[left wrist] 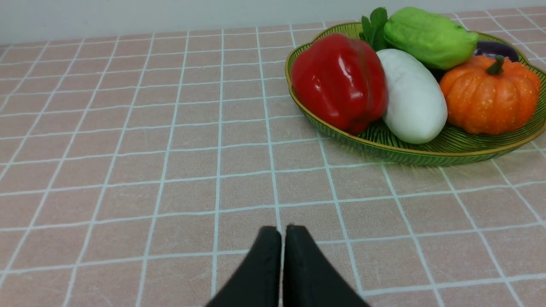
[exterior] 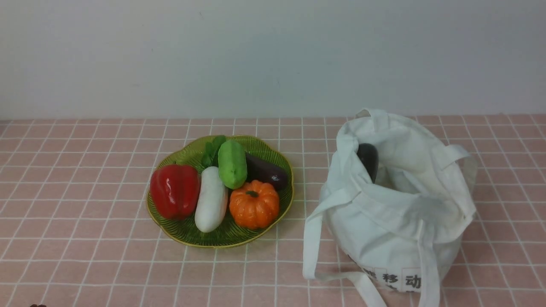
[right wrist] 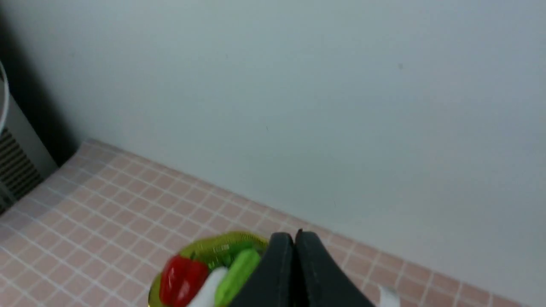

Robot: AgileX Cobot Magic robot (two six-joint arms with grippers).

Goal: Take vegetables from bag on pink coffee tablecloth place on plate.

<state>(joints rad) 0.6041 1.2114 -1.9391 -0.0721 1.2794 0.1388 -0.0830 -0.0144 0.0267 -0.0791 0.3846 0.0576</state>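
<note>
**Gourd and one eggplant on the plate, another eggplant in the bag**

The light green gourd [exterior: 232, 164] lies at the back of the ribbed green plate [exterior: 213, 239]. It leans on a white oblong vegetable [exterior: 211, 199], and a blackish-purple eggplant [exterior: 266, 172] lies just to its right. A red bell pepper [exterior: 175, 190], an orange pumpkin [exterior: 254, 204] and some green leaves [exterior: 212, 151] share the plate. To the right, apart from the plate, the white tote bag [exterior: 396, 213] stands open on the pink coffee tablecloth [exterior: 85, 170]. A second dark eggplant [exterior: 367, 160] leans inside its left wall. The left fingers [left wrist: 273, 245] are pressed together and hold nothing, low over bare cloth near the pepper. The right fingers [right wrist: 285, 251] are likewise closed and empty.
</note>
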